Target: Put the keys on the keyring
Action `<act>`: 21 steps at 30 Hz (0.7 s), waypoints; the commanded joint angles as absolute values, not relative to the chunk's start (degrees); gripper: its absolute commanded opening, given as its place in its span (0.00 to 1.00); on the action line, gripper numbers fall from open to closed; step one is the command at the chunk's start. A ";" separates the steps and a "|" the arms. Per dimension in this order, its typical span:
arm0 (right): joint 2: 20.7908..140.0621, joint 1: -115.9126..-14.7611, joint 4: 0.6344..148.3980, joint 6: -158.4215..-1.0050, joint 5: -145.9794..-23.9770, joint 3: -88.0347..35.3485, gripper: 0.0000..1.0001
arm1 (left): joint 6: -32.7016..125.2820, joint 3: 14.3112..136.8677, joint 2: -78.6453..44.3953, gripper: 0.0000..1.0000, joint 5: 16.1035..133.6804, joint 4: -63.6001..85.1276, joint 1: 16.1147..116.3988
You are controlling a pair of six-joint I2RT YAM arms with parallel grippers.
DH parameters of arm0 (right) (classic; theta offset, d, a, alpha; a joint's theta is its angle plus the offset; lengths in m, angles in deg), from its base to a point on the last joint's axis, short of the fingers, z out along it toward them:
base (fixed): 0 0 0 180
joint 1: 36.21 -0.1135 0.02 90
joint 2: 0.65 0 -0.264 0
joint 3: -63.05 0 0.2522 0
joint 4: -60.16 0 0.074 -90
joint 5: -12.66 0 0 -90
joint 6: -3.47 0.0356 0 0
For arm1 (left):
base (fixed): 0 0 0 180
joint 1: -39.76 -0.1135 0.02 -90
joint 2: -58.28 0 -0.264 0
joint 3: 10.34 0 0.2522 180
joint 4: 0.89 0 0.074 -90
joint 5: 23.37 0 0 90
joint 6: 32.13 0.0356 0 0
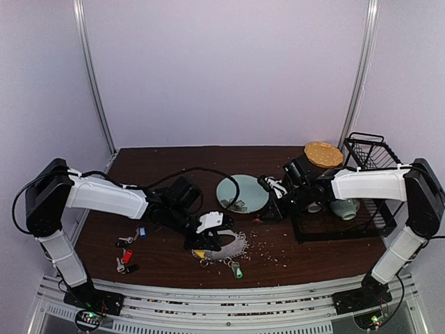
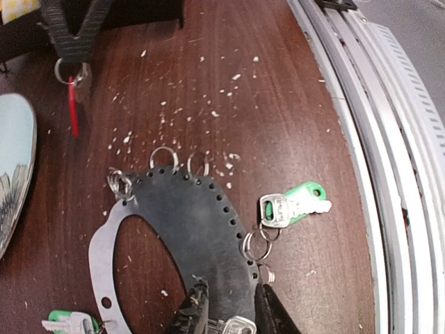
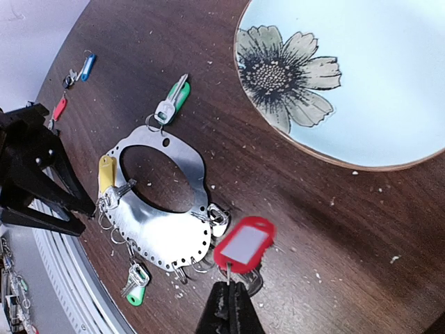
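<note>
Well, keyring lies near front edge of table; plate beyond.

Lab test cell; white walls, aluminium rails.

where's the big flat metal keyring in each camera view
Top external: flat grey metal keyring with an oval hole, low centre, near the table's front edge.
Left wrist: keyring fills the lower middle.
Right wrist: keyring lies left of centre, low.
Shared landmark: pale green round plate with a flower print, in all three.
</note>
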State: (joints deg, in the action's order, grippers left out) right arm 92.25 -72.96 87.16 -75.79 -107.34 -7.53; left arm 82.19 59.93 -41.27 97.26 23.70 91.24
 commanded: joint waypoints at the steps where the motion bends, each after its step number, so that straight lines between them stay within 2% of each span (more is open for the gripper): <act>1: 89.79 -72.68 89.39 -76.53 -106.62 -6.26 0.00 | 95.67 62.18 -43.12 0.26 97.81 27.47 93.93; 4: 89.20 -72.68 89.89 -76.93 -106.03 -6.38 0.00 | 97.27 61.40 -43.86 0.32 93.38 27.87 96.89; 6: 88.49 -72.70 90.59 -77.32 -105.69 -6.72 0.00 | 94.65 59.82 -42.60 0.32 91.64 21.65 96.72; 9: 87.28 -72.62 92.08 -78.26 -105.21 -7.11 0.00 | 90.20 60.46 -42.16 0.31 96.51 16.34 95.34; 18: 85.13 -71.67 92.50 -78.54 -103.24 -5.91 0.00 | 72.88 70.54 -54.17 0.36 90.49 10.83 91.51; 21: 84.69 -71.46 92.09 -78.53 -103.39 -5.05 0.00 | 71.21 73.05 -56.62 0.44 90.69 10.88 91.50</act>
State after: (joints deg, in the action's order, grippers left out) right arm 86.30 -72.04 91.37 -78.01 -104.52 -6.67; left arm 77.95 69.75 -53.62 92.00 13.77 92.25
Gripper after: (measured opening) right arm 0.015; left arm 0.393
